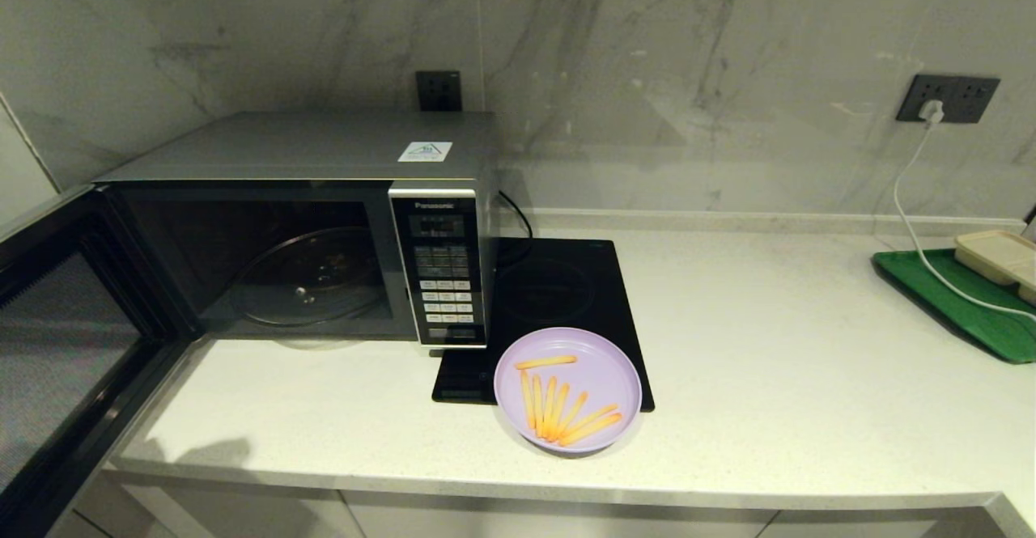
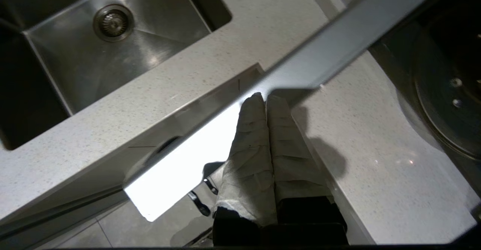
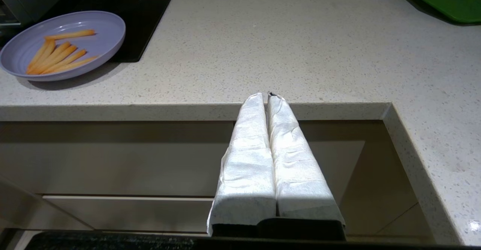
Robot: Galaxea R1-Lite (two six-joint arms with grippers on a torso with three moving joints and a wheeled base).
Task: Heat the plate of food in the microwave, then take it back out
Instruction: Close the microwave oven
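Observation:
The silver microwave (image 1: 307, 222) stands at the counter's left with its door (image 1: 57, 344) swung wide open. Its glass turntable (image 1: 312, 275) is bare. The lilac plate of food (image 1: 603, 360) holds several orange-yellow fries (image 1: 566, 417). It rests on the counter to the right of the microwave, partly over the hob. My left gripper (image 2: 266, 97) is shut and holds nothing. Its tips are right at the open door's silver edge (image 2: 338, 54). My right gripper (image 3: 266, 96) is shut and empty, low in front of the counter's front edge, right of the plate (image 3: 105, 35).
A flat black induction hob (image 1: 566, 295) lies beside the microwave. A green tray (image 1: 955, 303) with a beige tray (image 1: 999, 255) sits at the far right, crossed by a white cable (image 1: 914, 222). A steel sink (image 2: 105, 43) lies left of the microwave door.

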